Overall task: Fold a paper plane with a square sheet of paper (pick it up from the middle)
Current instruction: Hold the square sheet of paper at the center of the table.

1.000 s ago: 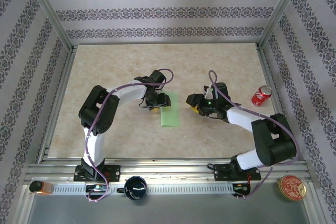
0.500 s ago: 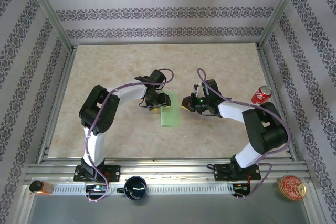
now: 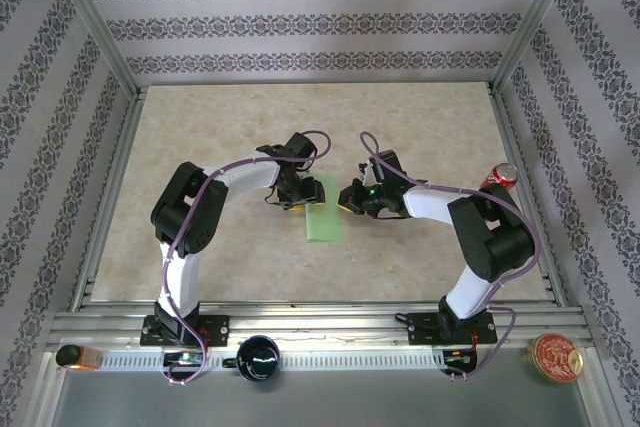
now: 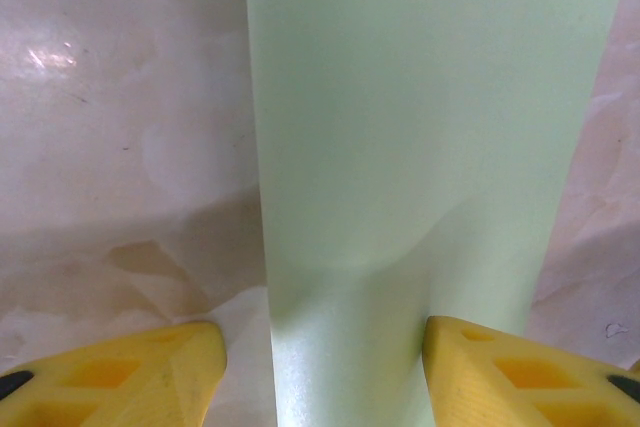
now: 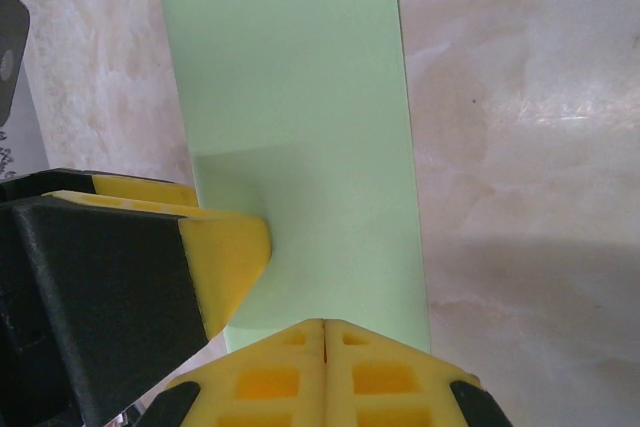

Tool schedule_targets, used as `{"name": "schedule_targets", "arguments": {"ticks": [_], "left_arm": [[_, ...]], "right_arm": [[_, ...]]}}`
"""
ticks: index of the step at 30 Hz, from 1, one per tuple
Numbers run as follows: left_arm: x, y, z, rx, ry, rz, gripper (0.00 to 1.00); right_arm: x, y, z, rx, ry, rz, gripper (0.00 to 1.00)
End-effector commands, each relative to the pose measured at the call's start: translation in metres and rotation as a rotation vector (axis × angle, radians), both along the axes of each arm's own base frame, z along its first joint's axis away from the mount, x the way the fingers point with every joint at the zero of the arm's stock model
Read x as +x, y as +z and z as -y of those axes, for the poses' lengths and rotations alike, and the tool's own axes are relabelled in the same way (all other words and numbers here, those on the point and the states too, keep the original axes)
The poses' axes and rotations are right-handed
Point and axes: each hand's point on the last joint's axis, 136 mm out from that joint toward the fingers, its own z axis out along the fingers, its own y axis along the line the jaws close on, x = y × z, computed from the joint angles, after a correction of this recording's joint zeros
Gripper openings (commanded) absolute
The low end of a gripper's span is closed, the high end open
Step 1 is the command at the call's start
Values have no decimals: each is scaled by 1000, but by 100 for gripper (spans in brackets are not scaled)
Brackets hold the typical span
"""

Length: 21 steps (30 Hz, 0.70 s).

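The square sheet of paper (image 3: 324,219) lies flat on the table as a narrow light-green rectangle (image 4: 420,127). My left gripper (image 3: 297,195) sits at its left side, open and low over it (image 4: 320,377). One yellow fingertip (image 4: 150,377) rests on the table beside the paper; the other (image 4: 510,372) is over the middle of the paper. My right gripper (image 3: 348,197) comes in from the right, shut, tips together (image 5: 325,342) over the right side of the paper (image 5: 300,117). Nothing shows between them. The left arm's finger (image 5: 225,257) shows beside it.
A red soda can (image 3: 498,178) stands behind the right arm. On the front rail are a black mug (image 3: 259,357), a red round tin (image 3: 556,357) and an orange object (image 3: 75,355). Metal frame posts and patterned walls enclose the table (image 3: 200,127).
My right gripper has shut and moved left, up to the paper's right edge. The left arm and the paper have not moved.
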Motion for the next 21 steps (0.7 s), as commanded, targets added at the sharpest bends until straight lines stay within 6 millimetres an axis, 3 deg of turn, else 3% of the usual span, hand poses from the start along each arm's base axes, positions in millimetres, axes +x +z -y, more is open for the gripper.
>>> {"name": "schedule_targets", "arguments": {"ticks": [1,12,15,21], "left_arm": [[-18,-59,-26,157,-13,-91,59],[-19,-59,-27,162,-15,-94,59],[-18,-58,-27,164,-15,-91,59],[-19,-59,-27,168,-27,-94,59]], "right_arm": [[-1,-3,-1,-5,5,-3,0],[8,23,59,-5,-215,88,0],[6,27,57,12,-197,93,0],[2,25,25,37,-56,62,0]]}}
